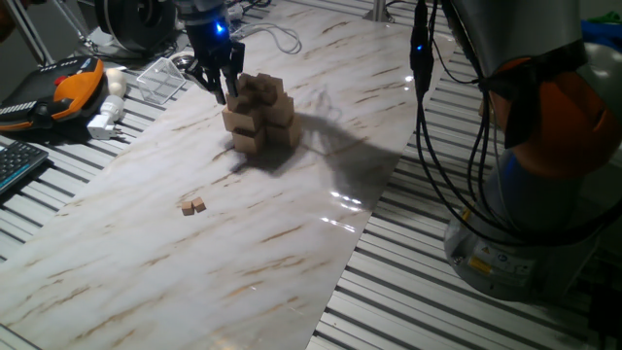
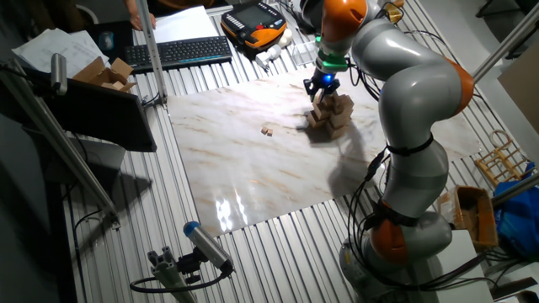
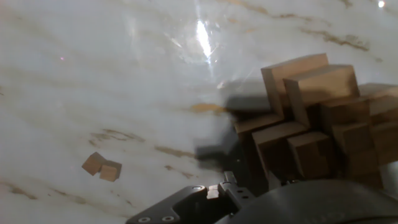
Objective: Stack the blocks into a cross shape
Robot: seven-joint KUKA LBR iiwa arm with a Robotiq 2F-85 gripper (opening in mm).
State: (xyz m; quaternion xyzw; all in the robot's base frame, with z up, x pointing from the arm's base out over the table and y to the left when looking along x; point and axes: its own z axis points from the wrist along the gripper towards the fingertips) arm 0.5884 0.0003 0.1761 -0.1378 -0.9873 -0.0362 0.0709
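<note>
The cross shape point(image 1: 259, 112) is a tiered pile of tan wooden cubes at the far middle of the marble board; it also shows in the other fixed view point(image 2: 331, 115) and at the right of the hand view point(image 3: 317, 118). My gripper point(image 1: 224, 93) hangs fingers-down just beside the pile's upper left side, also seen in the other fixed view point(image 2: 321, 85). In the hand view the fingers point(image 3: 227, 186) are close together around a small tan piece that looks like one tiny block point(image 3: 212, 192). Two more tiny blocks point(image 1: 192, 205) lie together on the board, away from the pile point(image 3: 101, 167) point(image 2: 266, 131).
The marble board point(image 1: 292, 253) lies on a slatted metal table. An orange pendant point(image 1: 73, 86), a white plug point(image 1: 107, 119) and a keyboard point(image 1: 15, 165) lie off the board at the left. The arm's base and cables point(image 1: 525, 194) stand at the right.
</note>
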